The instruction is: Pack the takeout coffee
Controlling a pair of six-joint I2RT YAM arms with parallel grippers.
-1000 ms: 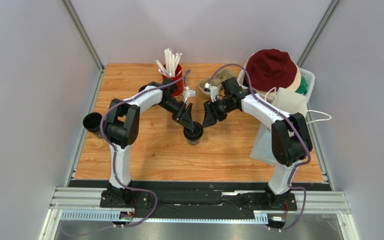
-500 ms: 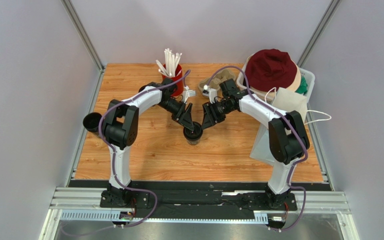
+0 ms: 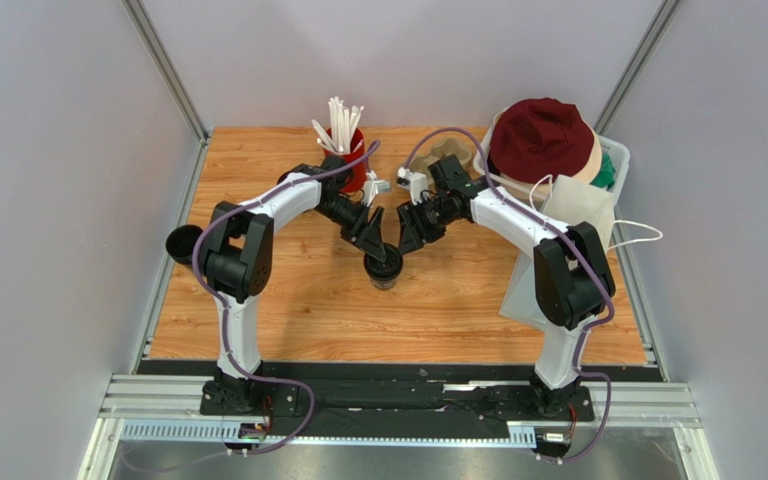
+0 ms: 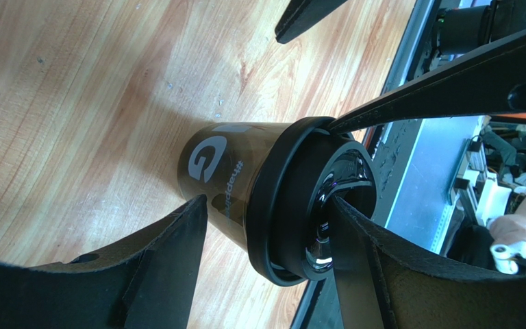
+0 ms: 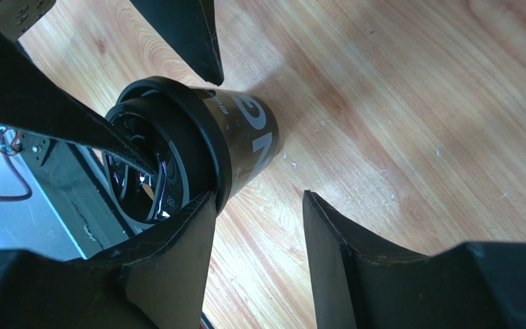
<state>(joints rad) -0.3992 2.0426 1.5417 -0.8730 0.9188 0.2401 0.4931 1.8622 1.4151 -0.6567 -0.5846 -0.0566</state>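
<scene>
My left gripper [image 4: 267, 205], spread, has one finger on the lid of the takeout coffee [image 4: 221, 171] upright on the bench [image 4: 74, 103]. My right gripper [image 5: 257, 199], spread too, touches its lid [image 5: 201, 147] (cup beside it). Uneven pushing could topple it.

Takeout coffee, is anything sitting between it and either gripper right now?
Nothing visible. Both open grippers are at the takeout coffee: a left gripper finger rests on its black lid, and a right gripper finger touches the lid's rim.
</scene>
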